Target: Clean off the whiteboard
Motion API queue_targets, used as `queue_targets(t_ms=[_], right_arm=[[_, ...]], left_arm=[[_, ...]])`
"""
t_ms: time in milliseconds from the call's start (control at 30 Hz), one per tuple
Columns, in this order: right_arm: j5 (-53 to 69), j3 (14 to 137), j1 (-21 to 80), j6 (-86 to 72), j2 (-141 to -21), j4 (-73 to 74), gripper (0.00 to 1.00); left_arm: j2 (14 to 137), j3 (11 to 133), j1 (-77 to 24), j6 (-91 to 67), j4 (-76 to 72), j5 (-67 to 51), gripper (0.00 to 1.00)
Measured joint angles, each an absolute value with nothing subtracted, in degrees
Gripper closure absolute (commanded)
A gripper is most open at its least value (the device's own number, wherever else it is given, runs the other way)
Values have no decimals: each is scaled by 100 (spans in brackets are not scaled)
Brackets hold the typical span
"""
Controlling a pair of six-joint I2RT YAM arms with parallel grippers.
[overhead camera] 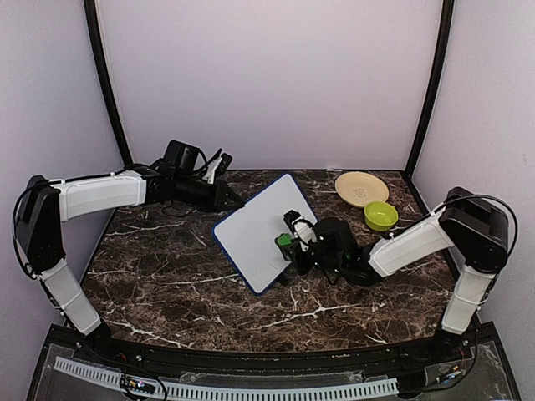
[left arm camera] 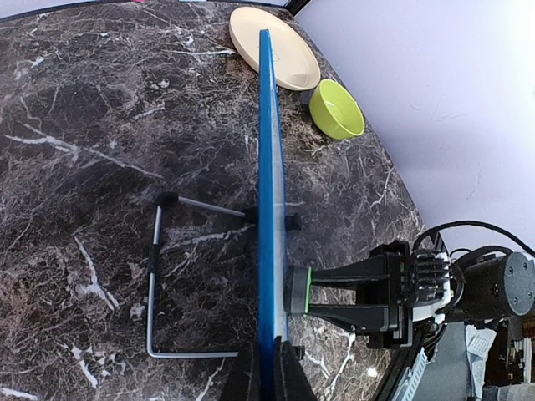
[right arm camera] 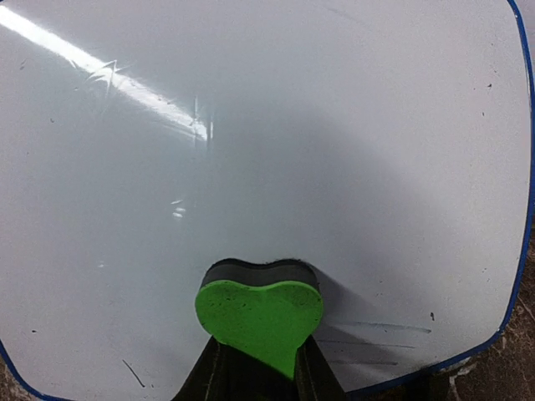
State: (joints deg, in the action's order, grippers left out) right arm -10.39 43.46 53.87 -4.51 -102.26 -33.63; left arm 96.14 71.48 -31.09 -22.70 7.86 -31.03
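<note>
Dark marbled surface [overhead camera: 167,276], filling the lower half of the top view, is carrying the whiteboard [overhead camera: 251,234] at centre frame, with a plate [overhead camera: 361,188] and a bowl [overhead camera: 380,215] lying at upper right. The board is standing tilted on edge, a wire stand [left arm camera: 155,284] propping it from behind. The left hand [left arm camera: 267,380], at the bottom of its wrist view, is pinching the board's blue rim. The right hand [overhead camera: 292,243], right of centre, is pinching the green eraser [right arm camera: 259,313] and pressing it against the white face. Too firm a push risks rocking the board backward, folding the stand or working the rim out of the left pinch. Faint grey streaks [right arm camera: 376,334] at lower right of the right wrist view, and a small stroke [right arm camera: 132,373] at lower left, are sitting close to the rim, where the eraser risks sliding off the edge and missing them.
</note>
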Motion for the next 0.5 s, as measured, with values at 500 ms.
queue_targets(t_ms=[500], right_arm=[[-598, 4322, 4707, -635, -10197, -3317, 99]], left_arm=[[9649, 7227, -3107, -2265, 906, -3103, 100]])
